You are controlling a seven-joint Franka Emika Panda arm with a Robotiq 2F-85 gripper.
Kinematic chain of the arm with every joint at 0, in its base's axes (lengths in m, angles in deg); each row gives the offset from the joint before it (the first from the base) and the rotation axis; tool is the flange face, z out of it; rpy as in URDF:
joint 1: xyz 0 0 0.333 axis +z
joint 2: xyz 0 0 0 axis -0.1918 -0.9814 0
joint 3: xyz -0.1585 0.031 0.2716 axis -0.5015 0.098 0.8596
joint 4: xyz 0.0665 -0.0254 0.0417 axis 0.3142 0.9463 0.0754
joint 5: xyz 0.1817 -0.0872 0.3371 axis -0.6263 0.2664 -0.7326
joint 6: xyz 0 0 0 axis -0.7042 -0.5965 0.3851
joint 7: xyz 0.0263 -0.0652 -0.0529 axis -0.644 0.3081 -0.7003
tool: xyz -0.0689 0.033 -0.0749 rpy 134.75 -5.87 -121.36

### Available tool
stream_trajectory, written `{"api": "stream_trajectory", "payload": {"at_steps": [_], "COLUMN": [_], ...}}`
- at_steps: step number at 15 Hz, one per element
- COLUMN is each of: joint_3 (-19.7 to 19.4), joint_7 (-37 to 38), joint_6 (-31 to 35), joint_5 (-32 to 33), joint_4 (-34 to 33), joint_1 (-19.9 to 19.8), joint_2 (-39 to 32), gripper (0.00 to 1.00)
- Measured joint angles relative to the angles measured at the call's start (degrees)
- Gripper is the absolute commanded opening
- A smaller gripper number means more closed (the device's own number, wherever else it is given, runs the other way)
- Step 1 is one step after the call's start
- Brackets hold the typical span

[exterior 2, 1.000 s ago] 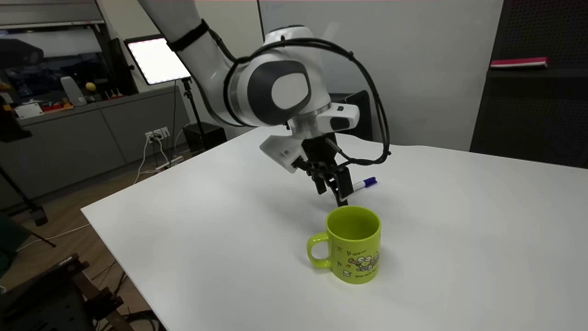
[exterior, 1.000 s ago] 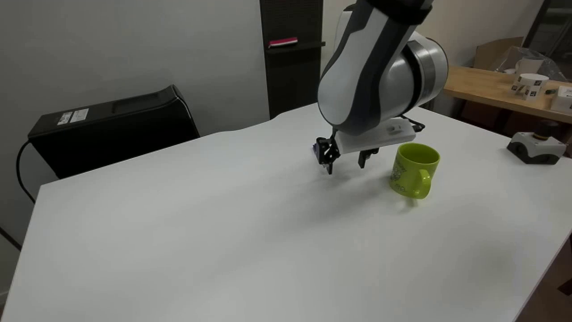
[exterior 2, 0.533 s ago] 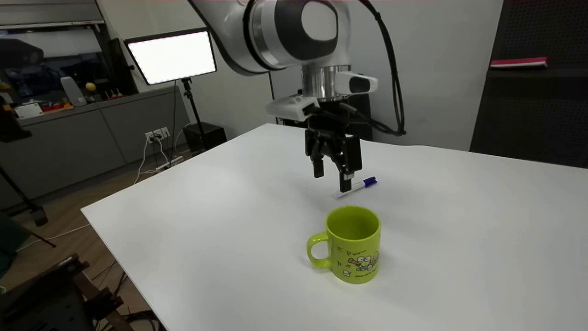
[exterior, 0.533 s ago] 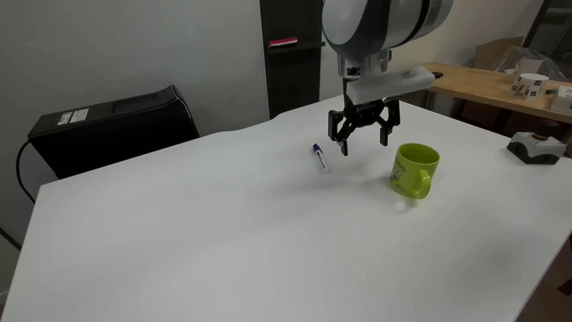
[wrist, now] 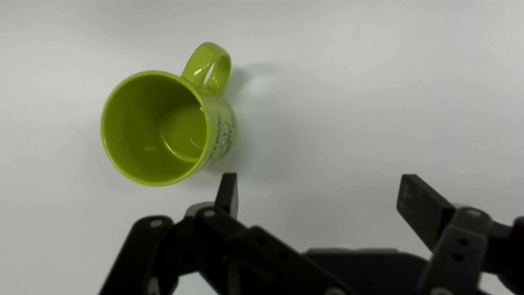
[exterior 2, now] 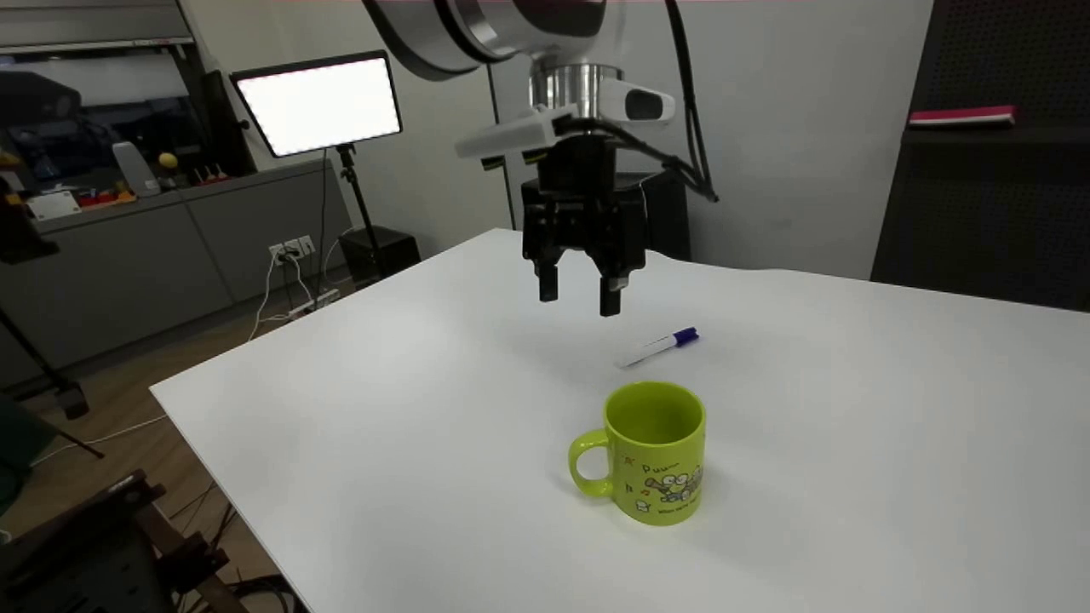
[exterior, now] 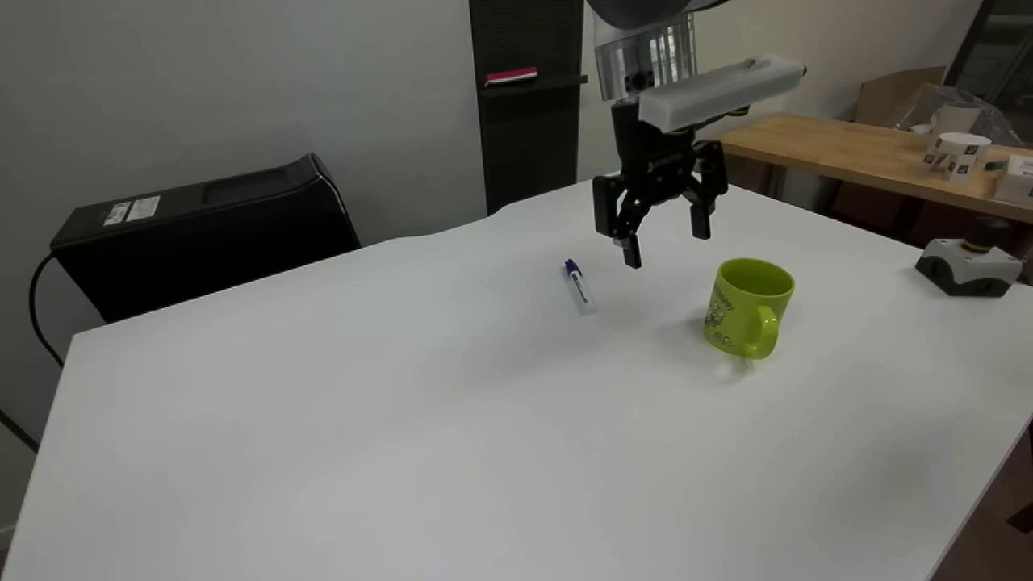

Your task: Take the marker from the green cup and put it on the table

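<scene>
A cup (exterior 2: 654, 464) is standing upright on a table (exterior: 323, 403) as, in an exterior view, the gripper (exterior: 667, 248) is hanging in the air behind the cup and to its left. The gripper's fingers (wrist: 423, 211) are standing wide apart, with table showing between them in the wrist view. The marker (exterior 2: 660, 347) is lying on the table near the cup but apart from it, its cap (exterior 2: 686, 337) pointing away from the cup. In the wrist view, the cup's handle (wrist: 208, 67) is jutting from its upper right; in an exterior view, cartoon figures (exterior 2: 677, 488) are showing on the cup's side. Well to the right of the cup, in an exterior view, a grey unit (exterior: 968, 274) is sitting; far to the cup's left, a black case (exterior: 210, 234) is standing. In an exterior view, a lamp (exterior 2: 319, 104) is glowing far behind the cup, to its left.
</scene>
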Motion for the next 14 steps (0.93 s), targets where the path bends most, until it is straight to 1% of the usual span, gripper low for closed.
{"api": "stream_trajectory", "payload": {"at_steps": [4, 7, 11, 14], "joint_3": [2.5, 4.0, 6.0, 7.1], "joint_7": [-4.5, -6.6, -7.5, -7.4], "joint_6": [-0.1, 4.8, 14.2, 18.6], "joint_5": [6.1, 8.9, 8.1, 3.9], "joint_4": [1.7, 5.4, 12.0, 16.6], "joint_1": [-0.1, -0.1, -0.7, -1.5], "joint_2": [2.4, 5.0, 9.0, 11.4], "gripper": [1.00, 1.00, 1.00, 1.00]}}
